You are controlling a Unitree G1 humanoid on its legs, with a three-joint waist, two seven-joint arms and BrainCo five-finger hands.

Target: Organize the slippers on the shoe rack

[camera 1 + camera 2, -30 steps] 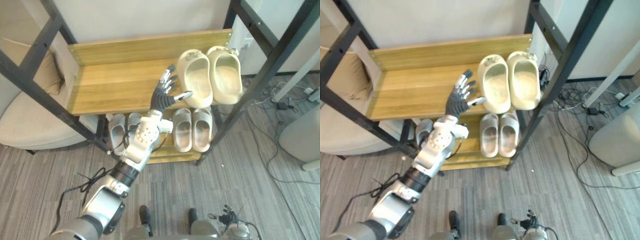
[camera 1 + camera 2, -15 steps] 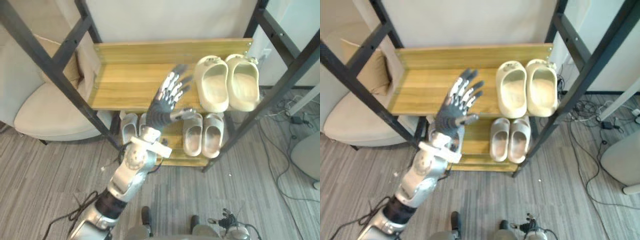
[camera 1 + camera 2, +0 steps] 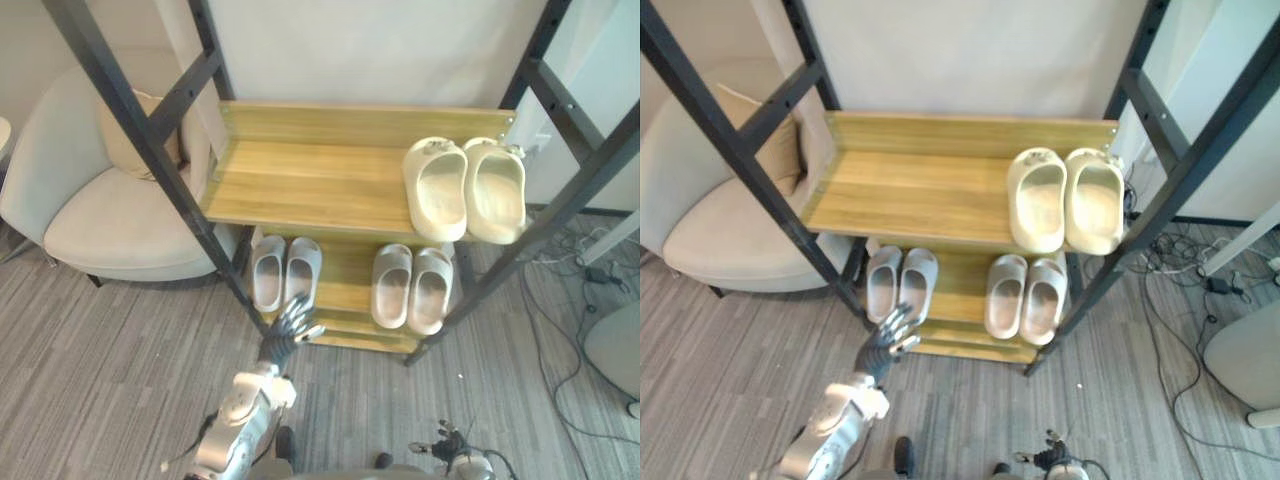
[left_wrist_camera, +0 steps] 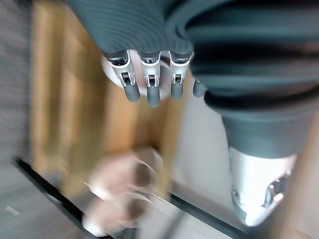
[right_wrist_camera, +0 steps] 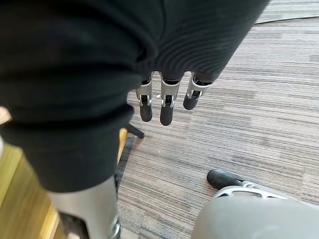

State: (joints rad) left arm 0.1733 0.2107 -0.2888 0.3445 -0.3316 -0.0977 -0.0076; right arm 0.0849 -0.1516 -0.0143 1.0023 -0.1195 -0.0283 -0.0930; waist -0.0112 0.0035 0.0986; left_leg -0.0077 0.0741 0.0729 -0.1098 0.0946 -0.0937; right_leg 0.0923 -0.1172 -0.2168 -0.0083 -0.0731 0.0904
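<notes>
Beside a beige armchair (image 3: 110,215) on grey flooring (image 3: 100,350), the wooden shoe rack (image 3: 310,175) holds cream slippers (image 3: 437,190) top right and grey pairs (image 3: 391,287) below; the left hand (image 3: 287,330), fingers spread, empty, has dropped from beside the cream ones.
</notes>
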